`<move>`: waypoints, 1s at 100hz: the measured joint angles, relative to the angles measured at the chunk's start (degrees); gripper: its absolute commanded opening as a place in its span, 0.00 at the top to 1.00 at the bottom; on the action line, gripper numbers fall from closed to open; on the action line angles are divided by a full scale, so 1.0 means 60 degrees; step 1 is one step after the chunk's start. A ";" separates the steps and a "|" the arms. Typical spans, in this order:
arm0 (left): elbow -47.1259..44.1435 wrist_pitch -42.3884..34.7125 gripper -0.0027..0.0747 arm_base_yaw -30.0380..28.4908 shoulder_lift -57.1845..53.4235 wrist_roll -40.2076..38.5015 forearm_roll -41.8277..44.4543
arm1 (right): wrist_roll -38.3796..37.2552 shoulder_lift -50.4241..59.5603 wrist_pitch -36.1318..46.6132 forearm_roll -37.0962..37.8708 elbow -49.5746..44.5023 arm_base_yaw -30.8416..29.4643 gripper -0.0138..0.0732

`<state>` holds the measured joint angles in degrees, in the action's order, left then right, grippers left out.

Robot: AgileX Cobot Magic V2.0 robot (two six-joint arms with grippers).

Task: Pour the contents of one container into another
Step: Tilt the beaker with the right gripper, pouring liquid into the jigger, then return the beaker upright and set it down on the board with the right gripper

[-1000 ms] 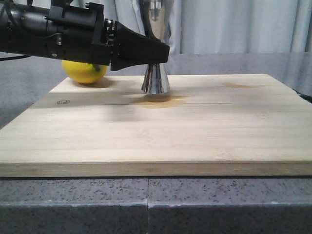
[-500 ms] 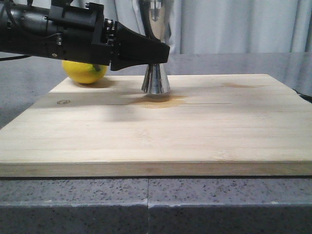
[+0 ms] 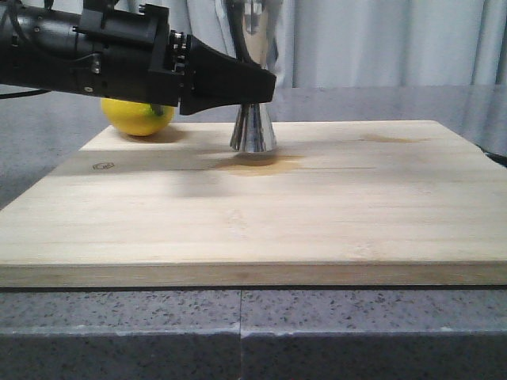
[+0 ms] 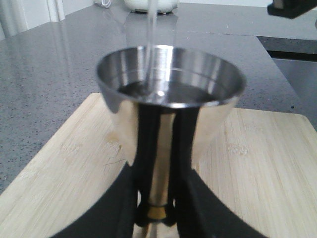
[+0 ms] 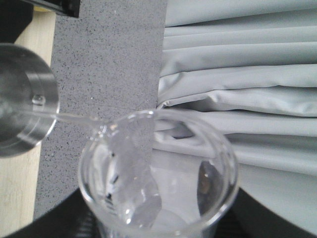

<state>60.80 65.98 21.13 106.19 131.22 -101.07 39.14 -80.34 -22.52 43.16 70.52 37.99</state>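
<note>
The steel jigger (image 3: 253,128) stands on the wooden board (image 3: 333,214), its gold band (image 4: 157,212) at the waist. My left gripper (image 3: 265,87) reaches in from the left and is shut on that waist, a black finger (image 4: 124,210) on each side. Liquid fills the jigger's upper cup (image 4: 171,84). In the right wrist view, the clear glass beaker (image 5: 158,173) is tilted, held in my right gripper (image 5: 158,229). A thin clear stream (image 5: 74,118) runs from its lip into the jigger's cup (image 5: 20,99). Beaker and right gripper are out of the front view.
A yellow lemon (image 3: 139,117) lies at the board's far left corner behind the left arm. A wet brown stain (image 3: 257,165) marks the board at the jigger's foot. Grey speckled counter (image 3: 238,332) surrounds the board, with pale curtains (image 3: 380,39) behind.
</note>
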 measured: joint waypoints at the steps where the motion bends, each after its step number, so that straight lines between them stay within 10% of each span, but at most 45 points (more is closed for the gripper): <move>1: 0.0000 0.0000 0.89 0.0000 0.0000 0.0000 0.0000 | 0.0000 0.0000 0.0016 0.0000 0.0000 0.0000 0.52; 59: 0.0000 0.0000 0.89 0.0000 0.0000 0.0000 0.0000 | -0.1785 0.0000 -0.0203 -0.1175 0.0000 0.0000 0.52; 100: 0.0000 0.0000 0.89 0.0000 0.0000 0.0000 0.0000 | -0.6007 0.0309 0.0449 -0.2581 -0.0356 -0.2040 0.52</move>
<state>60.80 65.98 21.13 106.19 131.22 -101.07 3.10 -78.49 -19.83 27.68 68.38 25.76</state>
